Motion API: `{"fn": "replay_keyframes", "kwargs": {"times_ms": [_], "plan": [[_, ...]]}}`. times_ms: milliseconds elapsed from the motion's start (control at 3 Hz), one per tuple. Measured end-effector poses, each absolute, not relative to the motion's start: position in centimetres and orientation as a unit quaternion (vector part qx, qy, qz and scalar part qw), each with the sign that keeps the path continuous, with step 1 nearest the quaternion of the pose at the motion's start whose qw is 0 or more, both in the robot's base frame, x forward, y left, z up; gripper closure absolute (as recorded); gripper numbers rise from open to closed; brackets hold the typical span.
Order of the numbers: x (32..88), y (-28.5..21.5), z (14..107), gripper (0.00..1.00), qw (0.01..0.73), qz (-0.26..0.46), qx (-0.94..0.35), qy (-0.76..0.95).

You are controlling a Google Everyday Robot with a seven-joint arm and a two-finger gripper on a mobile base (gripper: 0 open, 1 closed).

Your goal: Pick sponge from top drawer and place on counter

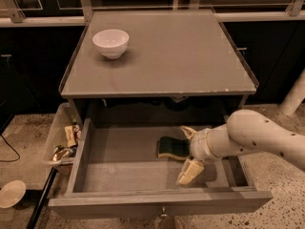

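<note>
The sponge [171, 147], dark green on pale yellow foam, lies flat on the floor of the open top drawer [119, 168], right of the middle. My gripper [189, 151] reaches in from the right and sits just right of the sponge. Its two cream fingers are spread apart, one behind the sponge's right end and one in front of it, and hold nothing. The grey counter [176, 56] above the drawer carries only a white bowl [110, 42] at its back left.
A clear plastic bin of clutter [64, 142] stands on the speckled floor left of the drawer. A white dish [12, 193] and a dark cable lie on the floor at the lower left. A white pole [293, 97] stands at the right.
</note>
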State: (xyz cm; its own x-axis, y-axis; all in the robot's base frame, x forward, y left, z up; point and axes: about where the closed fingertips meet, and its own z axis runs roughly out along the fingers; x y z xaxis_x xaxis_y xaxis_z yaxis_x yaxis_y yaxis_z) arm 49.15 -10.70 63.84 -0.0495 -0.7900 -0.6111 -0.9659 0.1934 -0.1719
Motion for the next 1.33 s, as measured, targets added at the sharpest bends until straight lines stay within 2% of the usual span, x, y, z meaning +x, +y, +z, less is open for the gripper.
{"fn": "replay_keyframes", "kwargs": {"times_ms": [667, 1333], "plan": [[52.3, -8.8, 61.9, 0.00, 0.319, 0.142, -0.635, 0.689], [54.3, -10.3, 59.9, 0.00, 0.301, 0.147, -0.637, 0.694]]}}
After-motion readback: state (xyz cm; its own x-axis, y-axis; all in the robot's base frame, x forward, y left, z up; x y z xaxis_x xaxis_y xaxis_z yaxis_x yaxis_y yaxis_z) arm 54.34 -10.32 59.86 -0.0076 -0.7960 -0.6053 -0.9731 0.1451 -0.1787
